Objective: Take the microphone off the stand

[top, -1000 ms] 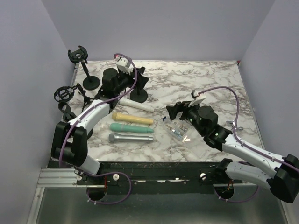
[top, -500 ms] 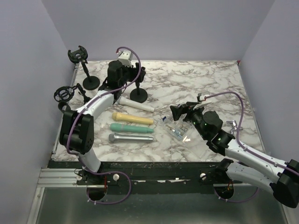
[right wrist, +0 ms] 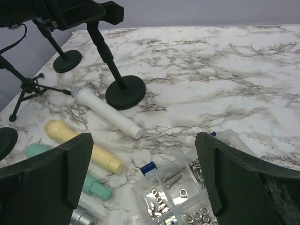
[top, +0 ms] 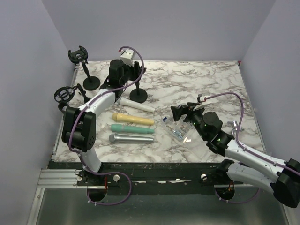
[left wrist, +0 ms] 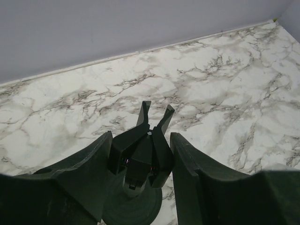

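The far right of the bench (top: 211, 79) is bare marble, open to approach from any side. The far left is crowded. The round-base stand (top: 138, 95) has its clip (left wrist: 138, 159) hemmed in by the left tool (left wrist: 140, 136), with no clear gap either side. A second stand (top: 90, 83) and a tripod (top: 65, 96) stand further left. Near left, the white microphone (top: 136, 104), yellow microphone (top: 132, 120), green microphone (top: 131, 127) and silver microphone (top: 131, 138) lie close together. A clear parts box (top: 178, 131) blocks the middle, beside the wide-spread right tool (top: 176, 112).

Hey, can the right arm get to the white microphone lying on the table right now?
Probably yes. The right gripper is open and faces the white microphone, with the clear parts box partly between them. The stand's round base sits close beside it, though.
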